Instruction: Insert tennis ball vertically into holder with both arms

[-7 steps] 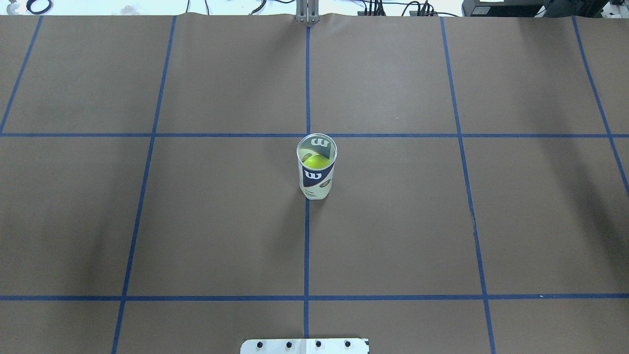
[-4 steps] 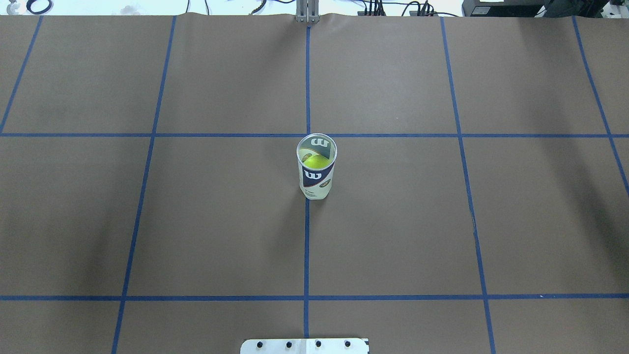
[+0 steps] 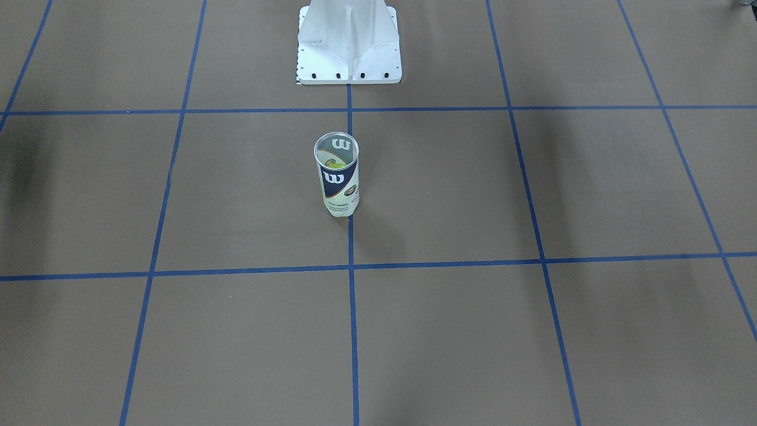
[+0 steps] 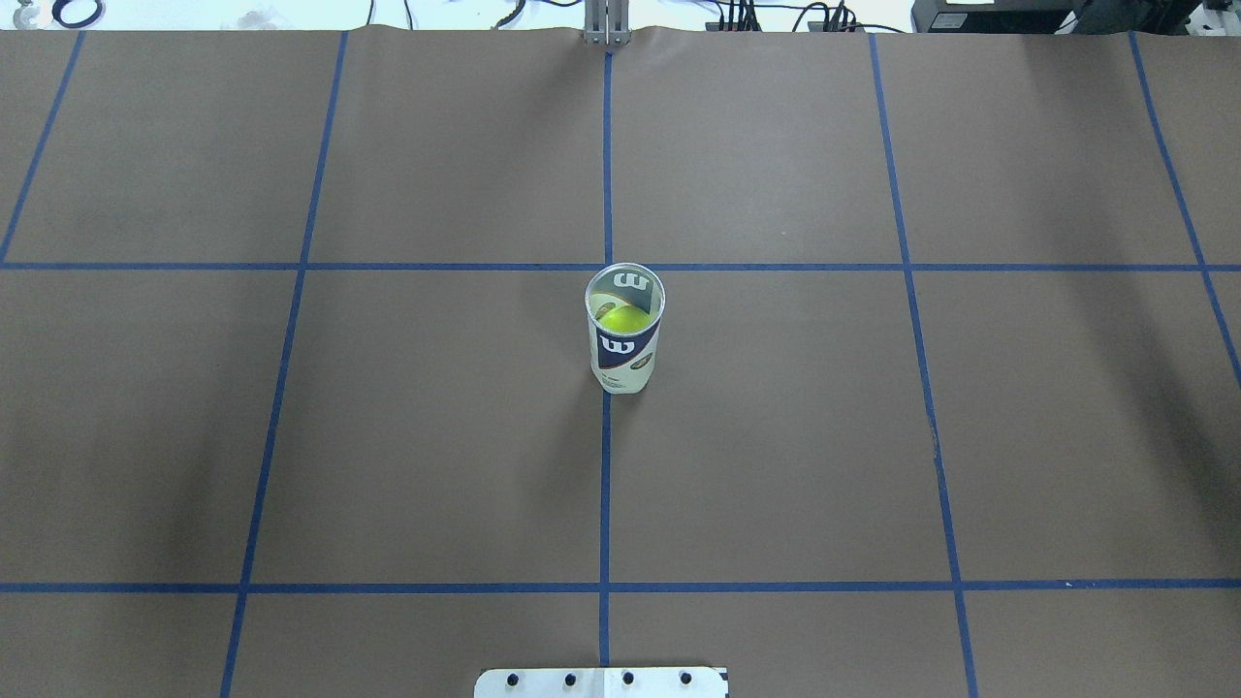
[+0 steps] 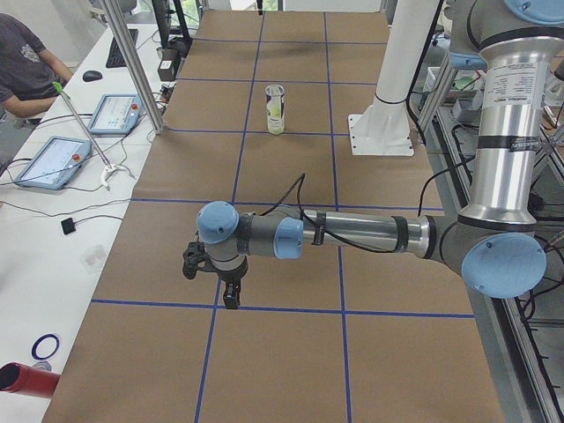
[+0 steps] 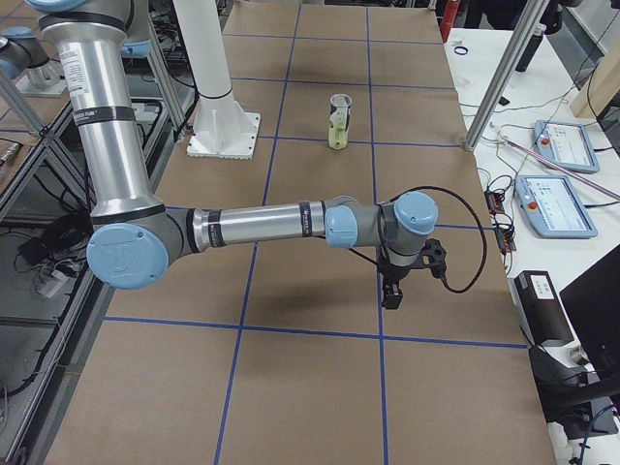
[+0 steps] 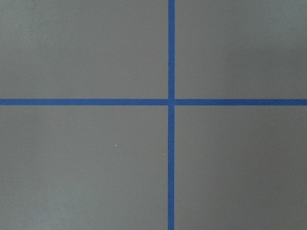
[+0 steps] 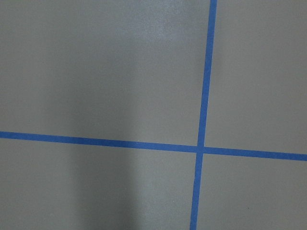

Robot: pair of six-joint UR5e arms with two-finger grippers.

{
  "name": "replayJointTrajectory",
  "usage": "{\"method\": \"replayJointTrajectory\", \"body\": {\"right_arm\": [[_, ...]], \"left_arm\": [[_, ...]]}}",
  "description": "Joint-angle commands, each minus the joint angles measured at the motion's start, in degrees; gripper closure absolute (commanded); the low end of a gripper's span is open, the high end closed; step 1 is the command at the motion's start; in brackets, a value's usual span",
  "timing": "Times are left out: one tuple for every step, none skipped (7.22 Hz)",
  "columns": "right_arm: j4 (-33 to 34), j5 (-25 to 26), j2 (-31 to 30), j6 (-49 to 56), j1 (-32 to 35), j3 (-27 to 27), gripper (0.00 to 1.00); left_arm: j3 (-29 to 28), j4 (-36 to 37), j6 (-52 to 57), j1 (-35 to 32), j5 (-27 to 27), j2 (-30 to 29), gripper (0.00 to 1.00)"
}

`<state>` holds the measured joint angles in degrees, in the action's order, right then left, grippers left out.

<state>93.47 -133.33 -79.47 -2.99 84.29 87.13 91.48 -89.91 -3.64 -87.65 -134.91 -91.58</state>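
The holder (image 4: 624, 330), a clear Wilson can with a navy and white label, stands upright at the table's middle. It also shows in the front view (image 3: 337, 174), the left view (image 5: 276, 108) and the right view (image 6: 340, 121). A yellow-green tennis ball (image 4: 622, 317) sits inside it. My left gripper (image 5: 231, 298) points down over the table's left end, far from the can. My right gripper (image 6: 390, 294) points down over the right end. Both show only in the side views, so I cannot tell whether they are open or shut.
The table (image 4: 776, 436) is brown with blue tape grid lines. The white base plate (image 3: 349, 53) stands behind the can in the front view. A desk with tablets (image 5: 53, 160) (image 6: 554, 203) runs along one long side of the table. A person (image 5: 26, 62) sits at the left.
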Motion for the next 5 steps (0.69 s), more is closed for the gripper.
{"method": "replayJointTrajectory", "body": {"right_arm": [[0.0, 0.0, -0.1, 0.0, 0.0, 0.1, 0.01], [0.0, 0.0, -0.1, 0.0, 0.0, 0.1, 0.01], [0.0, 0.0, -0.1, 0.0, 0.0, 0.1, 0.01], [0.0, -0.1, -0.1, 0.0, 0.0, 0.0, 0.01], [-0.1, -0.2, -0.1, 0.0, 0.0, 0.0, 0.01]], "left_arm": [[-0.2, 0.0, 0.0, 0.0, 0.0, 0.0, 0.01], [-0.2, 0.0, 0.0, 0.0, 0.0, 0.0, 0.01], [-0.1, 0.0, 0.0, 0.0, -0.1, 0.0, 0.01], [0.0, 0.0, 0.0, -0.1, -0.1, 0.0, 0.01], [0.2, 0.0, 0.0, 0.0, -0.1, 0.0, 0.01]]}}
